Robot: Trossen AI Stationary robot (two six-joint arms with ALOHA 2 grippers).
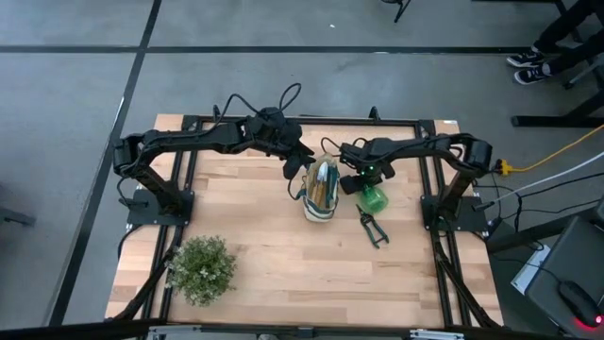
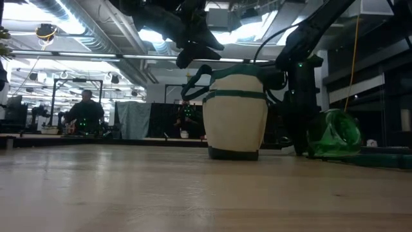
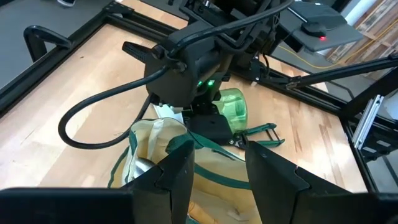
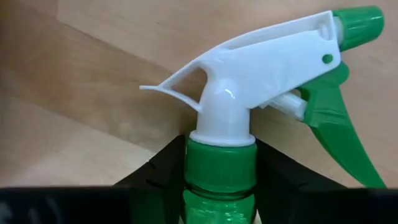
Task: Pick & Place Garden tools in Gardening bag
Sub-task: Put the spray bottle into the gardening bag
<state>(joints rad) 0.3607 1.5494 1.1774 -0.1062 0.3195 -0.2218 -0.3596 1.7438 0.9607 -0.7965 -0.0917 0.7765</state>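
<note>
High view: right fingers [image 4: 217,171] clamp spray bottle [image 1: 372,198] beside bag [image 1: 322,192]; shears [image 1: 373,228] near; left fingers [image 3: 217,171] apart.

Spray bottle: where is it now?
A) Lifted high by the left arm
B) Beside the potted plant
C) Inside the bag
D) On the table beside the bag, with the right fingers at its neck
D: the spray bottle lies on the table right of the bag, and the right wrist view shows the right gripper with its dark fingers on both sides of the green neck.

- Cream gardening bag [image 1: 321,194] with green trim stands upright mid-worktop, trowel [image 1: 327,176] inside.
- Green spray bottle [image 1: 373,197] lies just beside it.
- Dark pruning shears [image 1: 373,228] lie nearby.
</note>
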